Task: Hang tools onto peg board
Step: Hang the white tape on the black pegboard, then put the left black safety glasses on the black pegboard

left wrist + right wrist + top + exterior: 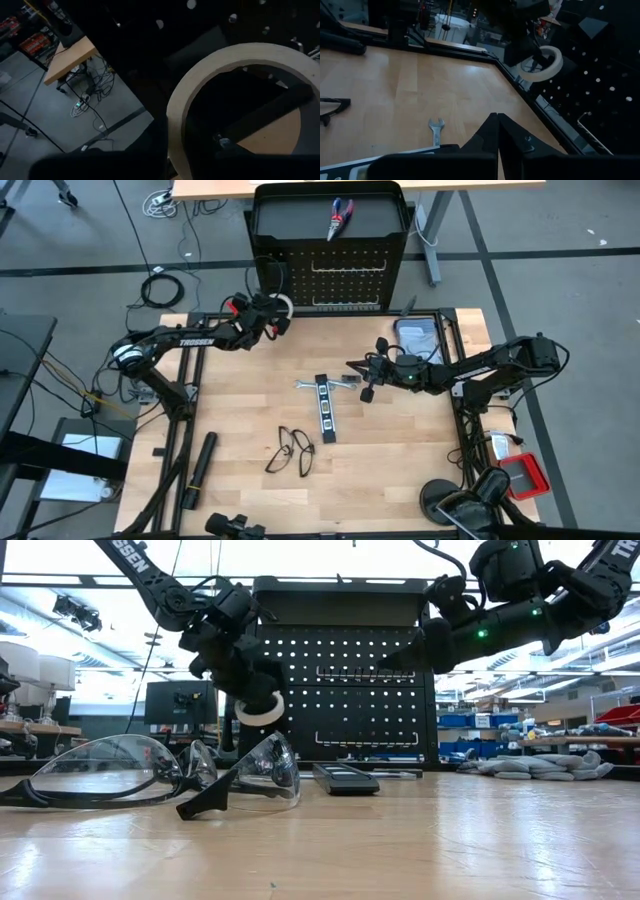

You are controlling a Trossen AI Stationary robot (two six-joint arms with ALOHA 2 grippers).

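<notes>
The black peg board (345, 275) stands upright at the table's far edge. Red-and-blue pliers (340, 218) lie on its top shelf. My left gripper (275, 308) is up against the board's left part, shut on the white tape ring (260, 708). My right gripper (360, 372) hovers shut over the table's middle, touching nothing. Just left of it, flat on the wood, lie the silver wrench (436, 131) and the black strip with white squares (324, 408). One pair of black-framed glasses (290, 450) rests nearer the front edge. My left gripper holds the tape ring by its wall (174, 125), one finger inside the ring and one outside. The fingers reach toward the table's far side, at the peg board. The ring is lifted clear of the table and hangs below the fingers, close in front of the board's holes.
A long black cylinder (203, 458) lies by the table's left edge. A clear packet (418, 335) sits at the far right corner, with grey gloves (540, 765) inside it. White wire rails (350, 280) run across the board. Bare wood stretches along the near right.
</notes>
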